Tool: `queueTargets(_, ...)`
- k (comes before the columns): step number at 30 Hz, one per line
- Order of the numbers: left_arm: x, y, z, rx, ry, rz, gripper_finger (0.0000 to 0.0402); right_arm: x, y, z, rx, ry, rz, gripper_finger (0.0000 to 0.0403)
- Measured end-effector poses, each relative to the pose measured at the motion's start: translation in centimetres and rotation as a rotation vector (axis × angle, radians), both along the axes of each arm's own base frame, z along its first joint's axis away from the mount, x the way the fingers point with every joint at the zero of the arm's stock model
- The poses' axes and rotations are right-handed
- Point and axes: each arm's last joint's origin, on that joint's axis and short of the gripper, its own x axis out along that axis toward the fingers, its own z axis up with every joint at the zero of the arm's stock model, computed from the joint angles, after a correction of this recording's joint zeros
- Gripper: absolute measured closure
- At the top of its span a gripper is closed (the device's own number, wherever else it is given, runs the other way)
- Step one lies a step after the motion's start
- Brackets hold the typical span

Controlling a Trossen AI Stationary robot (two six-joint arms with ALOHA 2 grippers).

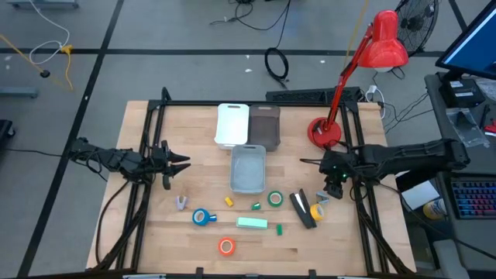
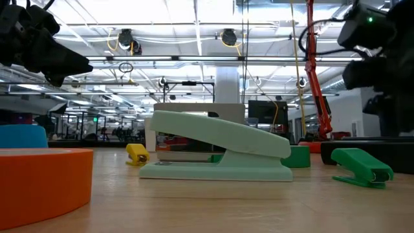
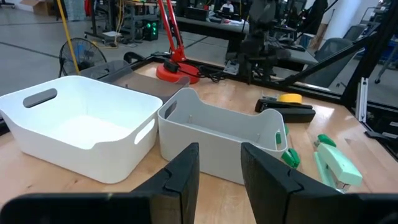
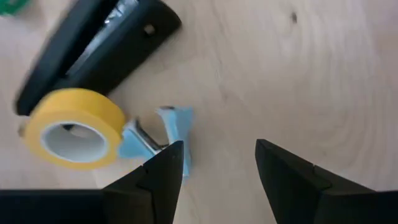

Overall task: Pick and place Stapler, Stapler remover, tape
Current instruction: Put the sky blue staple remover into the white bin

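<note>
Above the worktop, the right tool hangs open over a blue remover beside yellow tape; the left tool is parted, empty.

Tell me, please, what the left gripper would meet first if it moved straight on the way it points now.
Probably the grey bin: in the left wrist view it stands straight ahead of the open left gripper, with the white bin beside it. How far off it stands is unclear.

Two dark, jointed arms of matte black segments. Left arm carries looped black cables along its length; right arm shows a small green indicator light near the wrist. Each ends in two black, wedge-shaped fingers.
</note>
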Motion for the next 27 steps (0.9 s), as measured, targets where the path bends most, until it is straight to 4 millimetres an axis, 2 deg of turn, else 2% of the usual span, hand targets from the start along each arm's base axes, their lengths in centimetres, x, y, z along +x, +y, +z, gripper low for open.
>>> queueTargets(8,0.0,0.0,0.0,0.000,-0.001,0.000,0.0282,0.3,0.2,-1.2,0.134,-0.029,-0.107,0.0215)
queueTargets(19,0.0,0.0,0.0,0.000,-0.001,0.000,0.0282,0.5,0.2,-1.4,0.138,-0.053,-0.126,0.0242)
queueTargets(27,0.0,0.0,0.0,0.006,0.000,-0.001,0.0282,0.9,0.2,-2.1,0.122,0.002,-0.104,0.0248)
